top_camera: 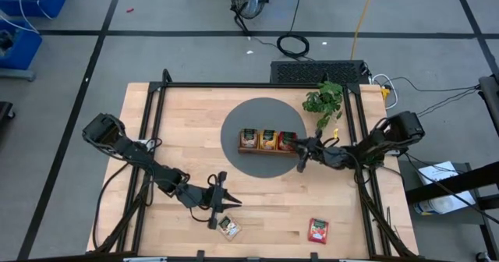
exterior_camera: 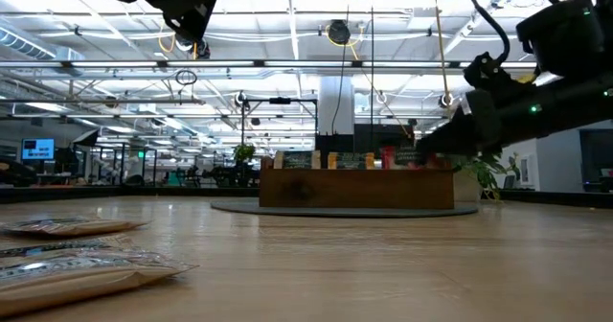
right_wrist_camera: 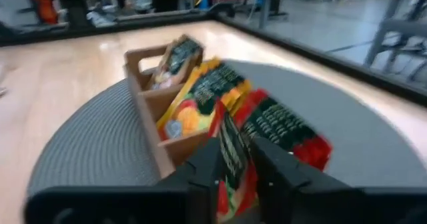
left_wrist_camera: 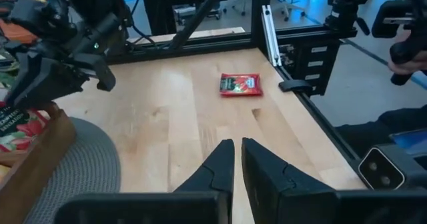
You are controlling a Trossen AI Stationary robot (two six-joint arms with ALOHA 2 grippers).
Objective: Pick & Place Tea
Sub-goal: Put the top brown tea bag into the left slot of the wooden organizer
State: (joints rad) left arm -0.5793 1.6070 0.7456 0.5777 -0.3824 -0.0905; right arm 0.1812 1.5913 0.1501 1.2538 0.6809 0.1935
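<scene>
Your right gripper (right_wrist_camera: 233, 161) is pinching what looks like a red sachet (right_wrist_camera: 280, 134) at the wooden tray's (top_camera: 269, 150) right-end compartment, while your left gripper (left_wrist_camera: 237, 159), fingers nearly together and empty, is hovering near the table's front edge by a cream sachet (top_camera: 229, 228).

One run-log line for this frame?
right gripper: at tray, on red sachet | left gripper: shut, empty | loose: red sachet, cream sachet, one more sachet

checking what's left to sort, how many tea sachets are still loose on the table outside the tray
3: two sachets near the left gripper, and a red sachet near the front edge, toward the right. Others may be hidden.
</scene>
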